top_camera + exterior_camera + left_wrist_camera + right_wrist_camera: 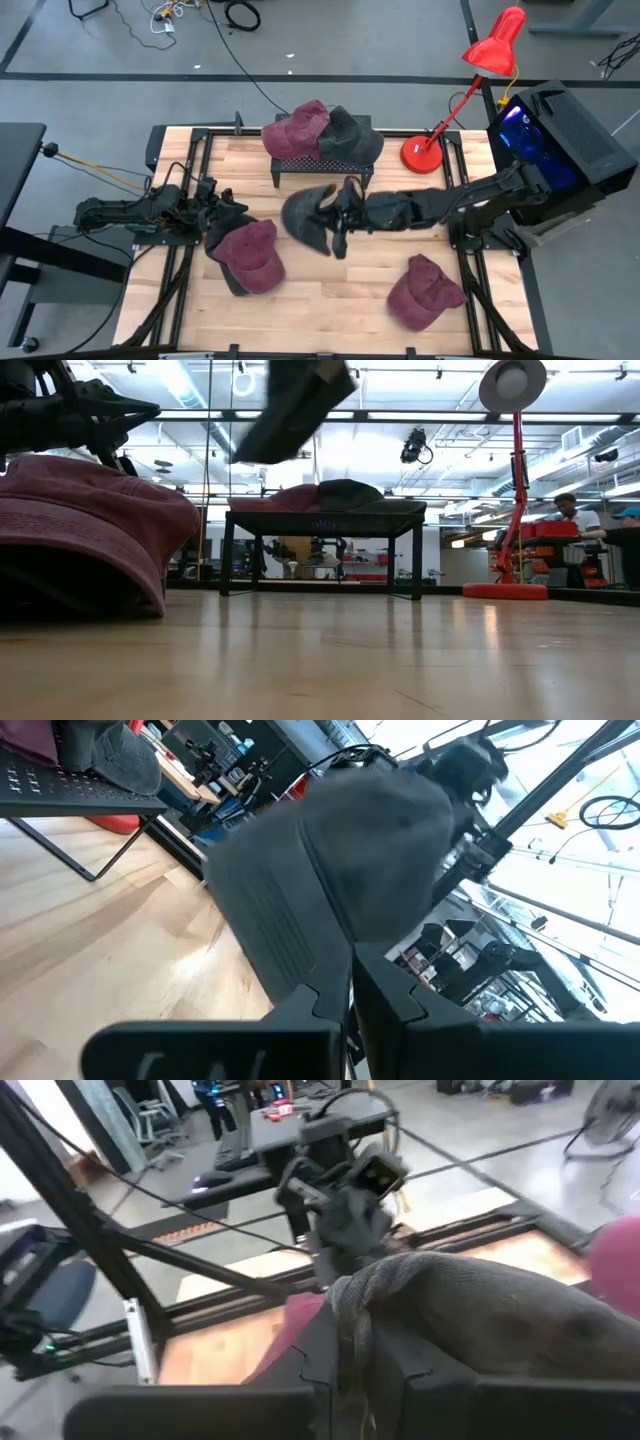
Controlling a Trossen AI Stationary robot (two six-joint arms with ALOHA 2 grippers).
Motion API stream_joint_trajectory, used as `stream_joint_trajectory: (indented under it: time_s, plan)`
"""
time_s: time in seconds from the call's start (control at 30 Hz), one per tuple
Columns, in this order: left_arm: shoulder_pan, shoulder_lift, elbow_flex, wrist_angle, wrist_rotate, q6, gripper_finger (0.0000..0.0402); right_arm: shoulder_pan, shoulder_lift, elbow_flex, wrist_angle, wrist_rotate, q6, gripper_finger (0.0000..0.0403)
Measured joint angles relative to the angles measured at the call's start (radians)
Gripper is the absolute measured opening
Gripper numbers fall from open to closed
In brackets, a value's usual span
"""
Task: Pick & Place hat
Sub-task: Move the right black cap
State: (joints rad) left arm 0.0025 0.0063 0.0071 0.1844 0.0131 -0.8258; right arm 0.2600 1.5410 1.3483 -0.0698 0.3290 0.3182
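Note:
A dark grey hat (308,218) hangs above the table's middle, and my right gripper (340,214) is shut on it, its arm reaching in from the table's right. In the low view the hat (292,408) is high off the wood. A maroon hat (250,256) lies crown up on the table at the left. My left gripper (226,214) stays shut and bare just beyond that hat's far side. Another maroon hat (424,291) lies at the near right. On a black rack (322,164) at the far middle rest a maroon hat (296,128) and a dark hat (352,133). My right gripper pinches a bunched fold of the dark grey hat's cloth (352,1295) between its two fingers. It comes in nearly level from the table's right. The hat is lifted clear of the table and sits tilted beyond the fingers, toward the table's left.
A red desk lamp (424,152) stands at the far right beside the rack. A black box with a blue light (560,135) sits off the table's right edge. Bare wood lies along the near middle (330,300). A person (570,510) sits in the room behind.

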Motion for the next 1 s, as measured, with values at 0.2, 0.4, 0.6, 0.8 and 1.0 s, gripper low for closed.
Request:
stream_joint_trajectory:
  time_s: [0.2, 0.4, 0.6, 0.8, 1.0]
  plan:
    - [0.0, 0.0, 0.0, -0.001, 0.0, 0.0, 0.0021, -0.025, -0.064, 0.0, -0.015, -0.138, -0.093, 0.0025]
    - [0.0, 0.0, 0.0, -0.001, 0.0, -0.001, 0.0021, -0.032, -0.113, 0.0, -0.027, -0.3, -0.114, 0.0025]
    - [0.0, 0.0, 0.0, -0.001, 0.0, -0.027, 0.0021, -0.023, -0.211, -0.067, -0.083, -0.317, -0.153, 0.0024]
    - [0.0, 0.0, 0.0, -0.001, 0.0, -0.041, 0.0021, -0.023, -0.376, -0.295, 0.063, -0.321, -0.114, 0.0024]
    - [0.0, 0.0, 0.0, -0.002, -0.006, -0.043, 0.0021, -0.023, -0.473, -0.55, 0.276, -0.286, -0.037, 0.0024]
